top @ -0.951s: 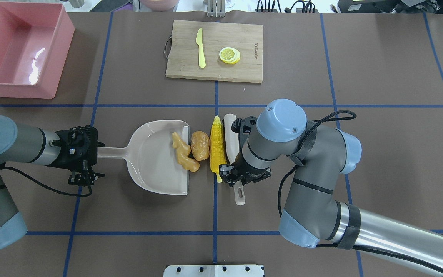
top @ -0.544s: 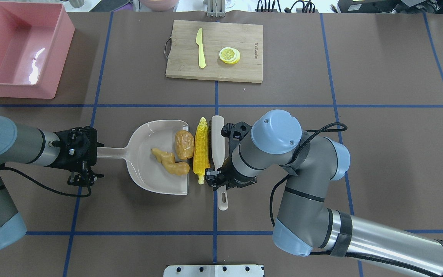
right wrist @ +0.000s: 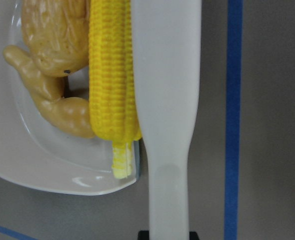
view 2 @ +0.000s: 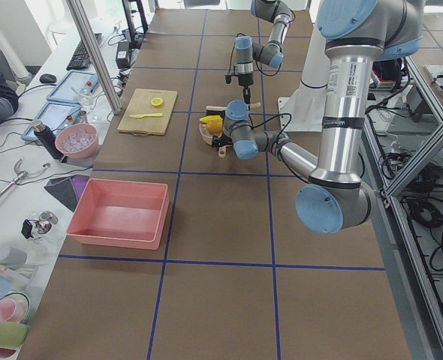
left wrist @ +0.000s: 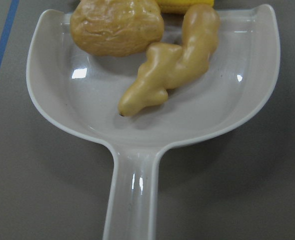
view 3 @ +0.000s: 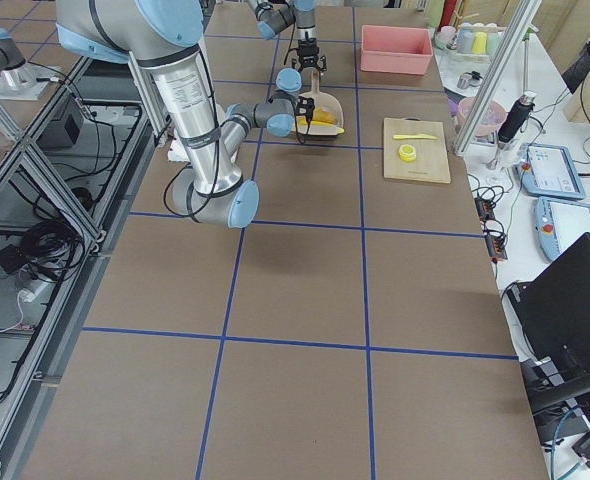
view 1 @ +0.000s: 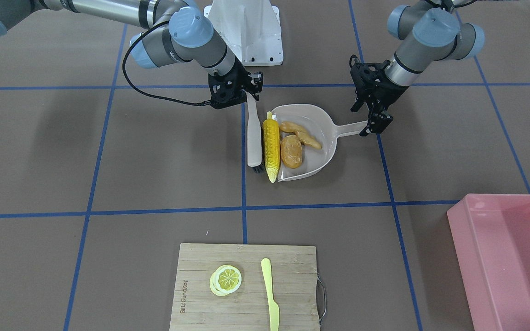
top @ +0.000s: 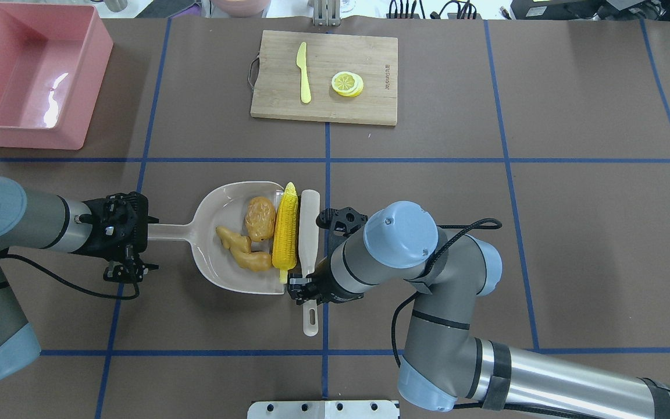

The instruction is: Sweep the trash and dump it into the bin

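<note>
A beige dustpan (top: 218, 212) lies on the table. My left gripper (top: 146, 231) is shut on its handle. The brown potato (top: 260, 218) and the tan ginger root (top: 245, 251) lie inside the pan; both show in the left wrist view, potato (left wrist: 116, 26) and ginger (left wrist: 172, 70). The yellow corn cob (top: 285, 233) lies along the pan's open lip. My right gripper (top: 306, 289) is shut on a white brush (top: 309, 227), which presses against the corn's right side. The pink bin (top: 95, 87) stands empty at the back left.
A wooden cutting board (top: 370, 58) at the back middle holds a yellow-green knife (top: 303, 73) and a lemon slice (top: 347, 83). Blue tape lines cross the brown table. The robot's white base plate (view 1: 246, 37) is at the near edge.
My right gripper has swept the brush to the left. The corn moved onto the pan's lip, and the potato and ginger slid deeper into the pan. The left arm and pan held still.
</note>
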Available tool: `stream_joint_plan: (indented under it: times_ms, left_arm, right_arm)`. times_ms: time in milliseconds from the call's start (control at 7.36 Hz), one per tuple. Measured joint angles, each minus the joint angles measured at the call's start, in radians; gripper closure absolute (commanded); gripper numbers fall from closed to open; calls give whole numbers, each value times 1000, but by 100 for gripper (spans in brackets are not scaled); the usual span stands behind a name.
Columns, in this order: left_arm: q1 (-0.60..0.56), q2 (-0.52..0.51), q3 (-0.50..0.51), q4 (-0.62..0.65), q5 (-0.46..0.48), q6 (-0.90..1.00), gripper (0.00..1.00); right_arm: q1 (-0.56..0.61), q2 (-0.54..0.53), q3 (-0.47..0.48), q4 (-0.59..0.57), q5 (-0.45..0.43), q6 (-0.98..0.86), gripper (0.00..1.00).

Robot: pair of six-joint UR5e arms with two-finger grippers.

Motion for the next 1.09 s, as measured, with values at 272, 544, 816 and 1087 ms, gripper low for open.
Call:
stream_joint_plan:
  times_ms: [272,544,816,1087]
  left_arm:
    - [0,-4,-6,7,2,0,9]
    - [0,-7,-6,9,3,0,9]
    - [0,-7,-6,10,1,0,9]
    - [0,-9,-4,9,-4,0,9]
  right_arm:
    - [-22,28,-33,64,-18,47,100]
    - [-33,44,-52,115,-31,64,100]
    - [-35,67,-57,133,-34,83,100]
    - [-35,77,-54,158,-35,107,100]
